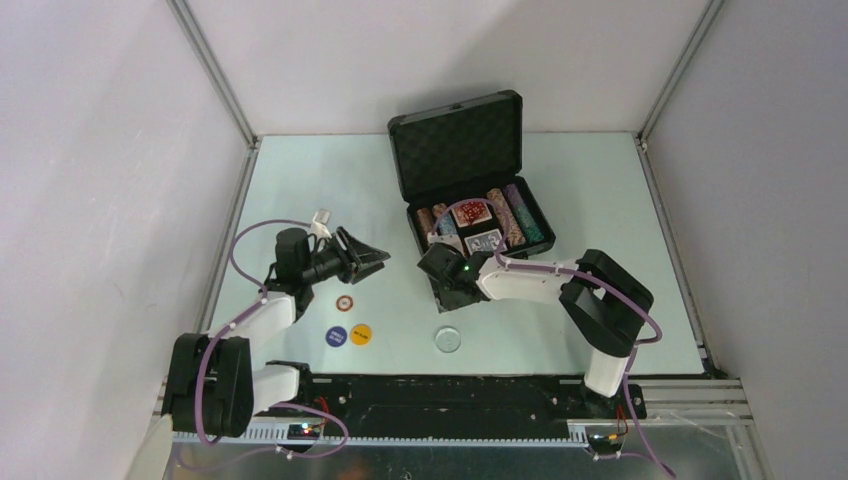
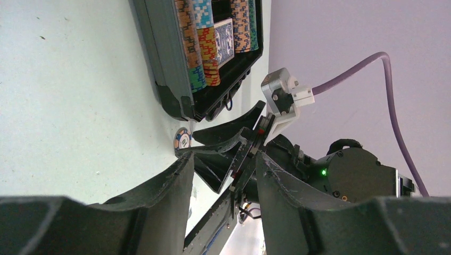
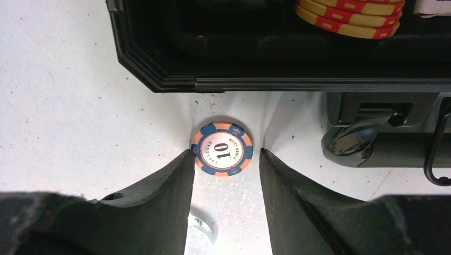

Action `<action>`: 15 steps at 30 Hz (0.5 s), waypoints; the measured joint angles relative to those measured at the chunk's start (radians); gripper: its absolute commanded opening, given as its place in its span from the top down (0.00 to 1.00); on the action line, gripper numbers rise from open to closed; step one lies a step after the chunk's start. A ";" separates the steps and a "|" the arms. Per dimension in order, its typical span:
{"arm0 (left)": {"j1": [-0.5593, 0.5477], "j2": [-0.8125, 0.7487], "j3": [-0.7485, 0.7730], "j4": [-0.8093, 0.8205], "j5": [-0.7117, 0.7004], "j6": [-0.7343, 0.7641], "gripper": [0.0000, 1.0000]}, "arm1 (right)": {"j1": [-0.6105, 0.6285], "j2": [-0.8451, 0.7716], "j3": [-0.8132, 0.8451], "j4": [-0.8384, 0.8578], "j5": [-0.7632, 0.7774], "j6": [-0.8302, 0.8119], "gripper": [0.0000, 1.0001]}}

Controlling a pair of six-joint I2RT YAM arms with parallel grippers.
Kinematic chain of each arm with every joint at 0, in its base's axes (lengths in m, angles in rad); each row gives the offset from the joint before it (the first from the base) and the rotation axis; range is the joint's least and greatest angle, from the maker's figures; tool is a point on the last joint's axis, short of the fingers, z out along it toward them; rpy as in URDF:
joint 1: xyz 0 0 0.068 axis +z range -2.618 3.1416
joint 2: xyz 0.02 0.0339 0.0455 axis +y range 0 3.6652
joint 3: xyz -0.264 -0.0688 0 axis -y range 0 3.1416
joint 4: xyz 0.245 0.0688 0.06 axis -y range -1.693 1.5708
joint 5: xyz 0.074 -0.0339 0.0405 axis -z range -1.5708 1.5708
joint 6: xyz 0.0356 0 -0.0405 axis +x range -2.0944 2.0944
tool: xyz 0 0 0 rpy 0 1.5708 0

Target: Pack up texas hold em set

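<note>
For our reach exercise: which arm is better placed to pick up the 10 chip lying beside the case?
Right. The right gripper straddles the 10 chip, jaws open, beside the case; the left gripper hovers away from it.

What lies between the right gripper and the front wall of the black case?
One orange-and-blue poker chip marked 10, flat on the table, just before the case, with the fingertips of the right gripper on either side. The right wrist view shows it.

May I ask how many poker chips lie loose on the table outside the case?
2: red chip near the left fingers, orange chip between the right fingers by the case; others may be hidden.
</note>
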 measured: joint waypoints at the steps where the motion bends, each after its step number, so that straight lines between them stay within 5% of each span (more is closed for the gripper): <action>1: 0.000 0.000 0.000 0.000 0.000 0.000 0.49 | -0.002 -0.003 -0.004 0.001 -0.003 0.000 0.49; 15: 0.000 0.000 0.000 0.000 0.000 0.000 0.49 | -0.019 -0.006 -0.008 0.004 -0.036 -0.001 0.54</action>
